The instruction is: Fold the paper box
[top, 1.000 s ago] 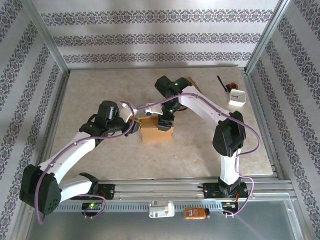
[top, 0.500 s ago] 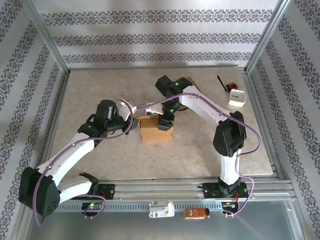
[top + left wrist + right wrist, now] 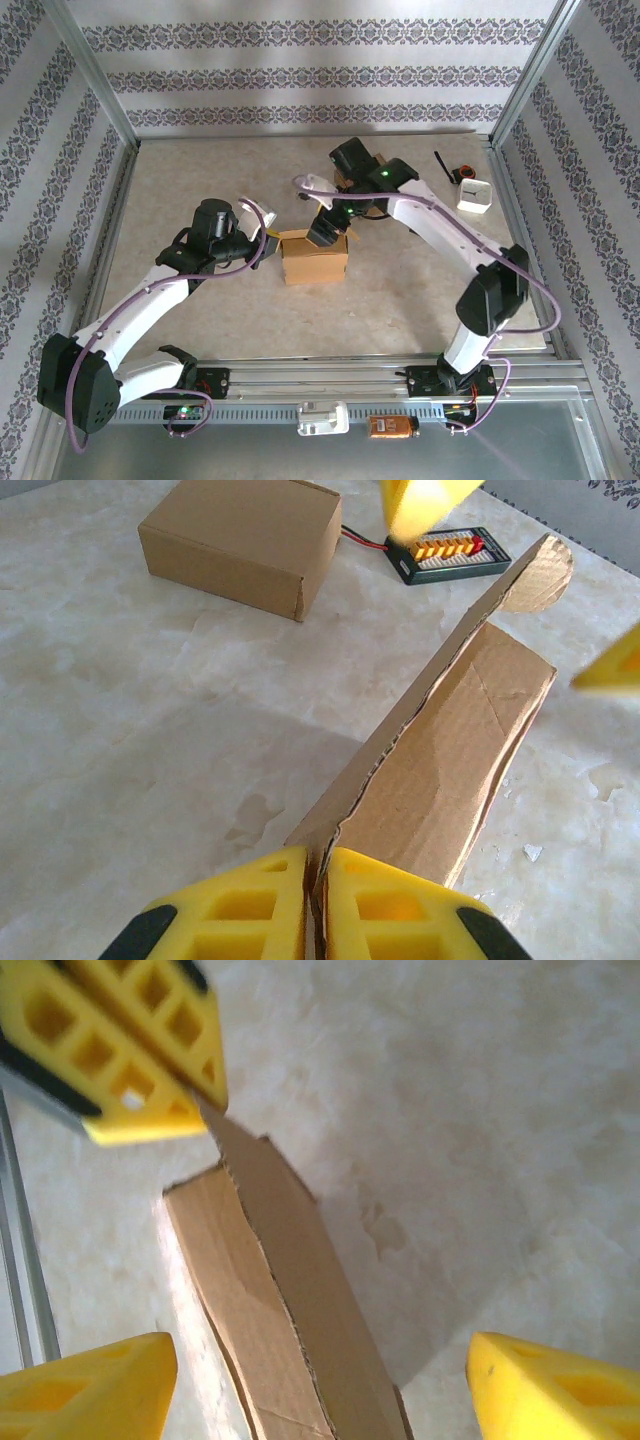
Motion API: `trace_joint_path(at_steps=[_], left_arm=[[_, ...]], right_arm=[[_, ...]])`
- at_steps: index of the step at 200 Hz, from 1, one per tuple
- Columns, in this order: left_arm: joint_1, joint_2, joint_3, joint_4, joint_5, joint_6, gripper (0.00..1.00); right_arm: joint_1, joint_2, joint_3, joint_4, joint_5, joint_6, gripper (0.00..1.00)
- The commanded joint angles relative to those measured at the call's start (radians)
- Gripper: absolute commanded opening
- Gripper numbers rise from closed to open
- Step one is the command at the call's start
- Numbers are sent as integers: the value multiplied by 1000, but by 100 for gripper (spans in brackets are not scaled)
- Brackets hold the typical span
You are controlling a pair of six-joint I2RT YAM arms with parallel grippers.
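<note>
The box point(image 3: 315, 258), plain brown corrugated card, sits in the middle of the desk point(image 3: 190, 180), partly formed, with one flap point(image 3: 455, 730) standing up along its back side. We judge it light and fairly stiff across its panels, but ready to bend along its creases and easy to crush or tear at the ragged edges. It would also slide on the smooth, marble-look desk if pushed without support. Thin flap edges look like the best places to hold, with pressure kept close to a fold line.

The left claw point(image 3: 318, 865) is pressed together, pinching the left end of that flap. The right claw point(image 3: 320, 1380) hangs just above the box with its yellow fingers spread wide, touching nothing.

Farther back lie a second, closed carton point(image 3: 240, 540) and a small charger board point(image 3: 448, 552). A white device point(image 3: 474, 193) sits at the right edge. We can read no brand, label or writing anywhere.
</note>
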Motion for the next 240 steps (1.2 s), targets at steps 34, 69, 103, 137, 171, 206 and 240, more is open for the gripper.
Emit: trace_joint_path(at_steps=[34, 69, 103, 137, 171, 206, 240], left_arm=[[-24, -2, 29, 26, 18, -2, 11], [-32, -1, 32, 28, 20, 5, 12], [-33, -5, 33, 20, 16, 10, 12], [-33, -15, 31, 15, 10, 4, 12], [-33, -20, 30, 11, 6, 1, 12], [-34, -16, 28, 23, -2, -15, 12], [-39, 19, 15, 72, -15, -108, 12]], right_arm=[[-96, -303, -357, 327, 112, 467, 73], [-127, -420, -547, 399, 104, 460, 68], [-141, -436, -595, 409, 108, 454, 54], [-143, -425, -608, 424, 105, 447, 39], [-144, -412, -605, 424, 79, 459, 18], [-145, -412, -604, 431, 66, 501, 11], [-140, -413, -614, 466, 80, 663, 12]])
